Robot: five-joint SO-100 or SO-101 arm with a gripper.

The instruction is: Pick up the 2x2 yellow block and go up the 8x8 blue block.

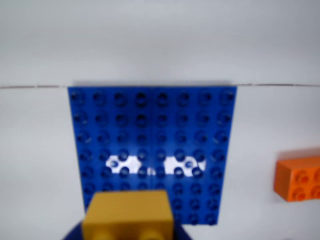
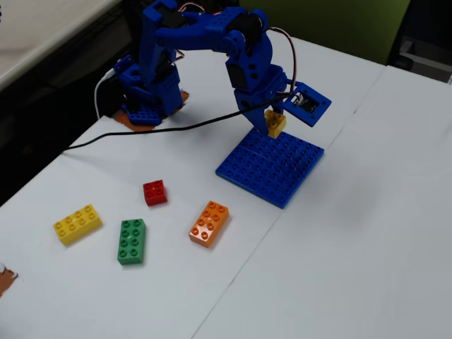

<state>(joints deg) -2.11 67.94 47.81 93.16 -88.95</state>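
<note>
While the 2x2 yellow block [image 2: 275,123] is held clamped between the jaws of the gripper [image 2: 274,126], it is seen in the fixed view just above the far edge of the 8x8 blue block [image 2: 271,167], slightly right of the frame's centre; whether it touches the studs cannot be told. At the bottom centre of the wrist view the yellow block [image 1: 127,215] is shown in front of the blue baseplate [image 1: 152,145], which fills the middle of that frame. On the white desk [image 2: 353,247], a red brick [image 2: 155,192], an orange brick [image 2: 209,222], a green brick [image 2: 131,241] and a longer yellow brick [image 2: 77,224] are spread across the lower left of the fixed view, apart from one another.
</note>
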